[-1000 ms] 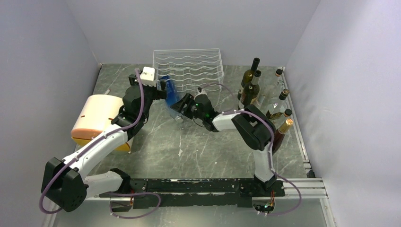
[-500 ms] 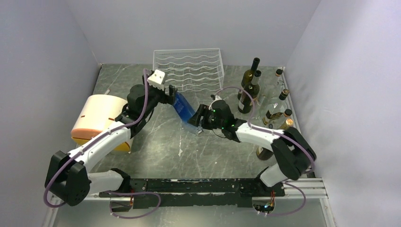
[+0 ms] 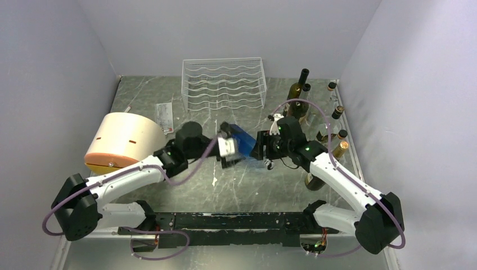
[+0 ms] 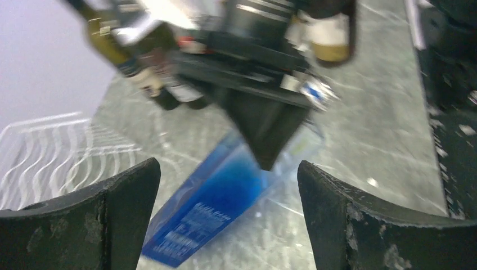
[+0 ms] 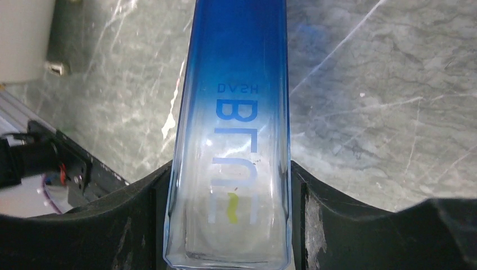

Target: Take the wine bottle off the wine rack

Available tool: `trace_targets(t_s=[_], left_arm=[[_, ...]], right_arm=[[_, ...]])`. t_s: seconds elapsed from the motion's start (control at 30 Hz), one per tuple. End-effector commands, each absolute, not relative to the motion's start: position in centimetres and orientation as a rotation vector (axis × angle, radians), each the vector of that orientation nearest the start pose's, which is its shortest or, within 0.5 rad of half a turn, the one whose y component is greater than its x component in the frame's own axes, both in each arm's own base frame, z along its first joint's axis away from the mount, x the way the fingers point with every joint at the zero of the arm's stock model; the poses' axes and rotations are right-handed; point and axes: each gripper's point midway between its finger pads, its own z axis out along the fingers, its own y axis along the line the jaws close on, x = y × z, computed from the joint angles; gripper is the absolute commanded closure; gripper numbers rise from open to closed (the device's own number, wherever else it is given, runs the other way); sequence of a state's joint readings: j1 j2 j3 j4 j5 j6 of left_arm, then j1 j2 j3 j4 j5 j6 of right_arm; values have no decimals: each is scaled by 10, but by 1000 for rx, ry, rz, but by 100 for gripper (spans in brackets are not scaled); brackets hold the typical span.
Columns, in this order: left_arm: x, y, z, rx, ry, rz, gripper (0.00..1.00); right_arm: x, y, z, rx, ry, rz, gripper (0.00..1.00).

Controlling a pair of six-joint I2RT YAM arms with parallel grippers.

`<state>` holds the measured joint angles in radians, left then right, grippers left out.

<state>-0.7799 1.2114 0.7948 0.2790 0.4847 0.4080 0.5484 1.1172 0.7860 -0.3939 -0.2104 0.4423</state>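
Note:
The wine bottle (image 3: 243,140) is a square glass one, blue fading to clear, held level above the table's middle. My right gripper (image 3: 260,148) is shut on its clear end, and the right wrist view shows the bottle (image 5: 233,112) pressed between both fingers (image 5: 140,219). My left gripper (image 3: 235,153) is open at the bottle's blue end. In the left wrist view the bottle (image 4: 214,208) lies ahead between the spread fingertips without touching them. The white wire wine rack (image 3: 224,83) stands at the back with nothing on its shelves.
A cream drum (image 3: 121,140) lies at the left beside my left arm. Several wine bottles (image 3: 298,95) stand upright along the right side behind my right arm. A paper card (image 3: 163,117) lies left of the rack.
The bottle has come away from the rack's front, toward the table's middle and to the right, in my right gripper. My left arm swung down and right after it.

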Motion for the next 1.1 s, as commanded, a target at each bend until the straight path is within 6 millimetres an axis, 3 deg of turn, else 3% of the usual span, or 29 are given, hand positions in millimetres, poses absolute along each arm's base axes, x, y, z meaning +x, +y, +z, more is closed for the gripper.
trace_targets(t_s=[0.0, 0.27, 0.47, 0.63, 0.7, 0.83, 0.93, 1.07], left_arm=[[214, -343, 206, 1472, 1093, -516, 5], [210, -360, 152, 1603, 1161, -471, 7], [223, -362, 140, 1572, 1184, -373, 6], [229, -363, 142, 1547, 1209, -351, 13], [229, -364, 146, 1534, 1208, -358, 20], [229, -367, 161, 1484, 1204, -385, 52], [228, -367, 176, 1437, 1192, -408, 71], [228, -366, 201, 1340, 1178, -441, 90]], right_arm=[[217, 217, 167, -448, 2332, 835, 93], [201, 230, 181, -538, 2290, 975, 93], [190, 233, 190, -580, 2283, 1044, 94], [183, 233, 203, -598, 2259, 1068, 94], [180, 234, 210, -605, 2241, 1092, 93], [179, 235, 219, -604, 2216, 1106, 85], [182, 232, 222, -589, 2215, 1077, 66], [195, 225, 235, -514, 2192, 997, 31]])
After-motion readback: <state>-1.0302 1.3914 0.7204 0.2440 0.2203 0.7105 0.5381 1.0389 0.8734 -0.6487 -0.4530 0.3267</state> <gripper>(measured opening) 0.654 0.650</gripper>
